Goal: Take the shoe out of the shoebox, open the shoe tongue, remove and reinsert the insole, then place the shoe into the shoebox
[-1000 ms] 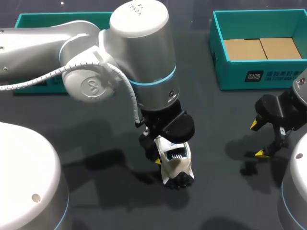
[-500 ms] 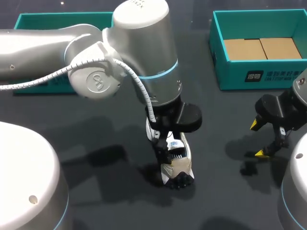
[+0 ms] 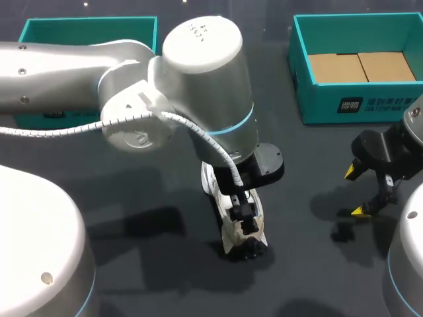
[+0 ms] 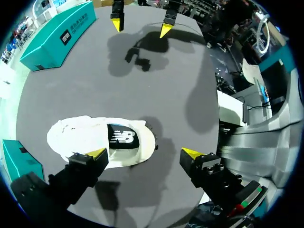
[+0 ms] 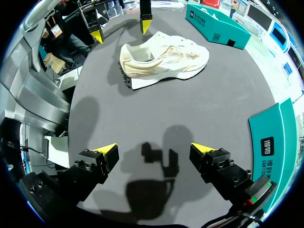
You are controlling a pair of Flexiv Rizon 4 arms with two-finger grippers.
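Left gripper is spread wide and holds nothing. 1 tip is over the shoe's edge, and you can't tell if it touches. The other tip is over bare table. The shoe stands upright on its sole, partly under that finger. Over the last 1 s your left wrist turned and slid along the shoe, which hasn't shifted. Right gripper hasn't moved. It is open and empty, with the shoe well ahead of it. Shoebox is near it, no shoe inside. Reads as lining up for the tongue, no grasp yet.
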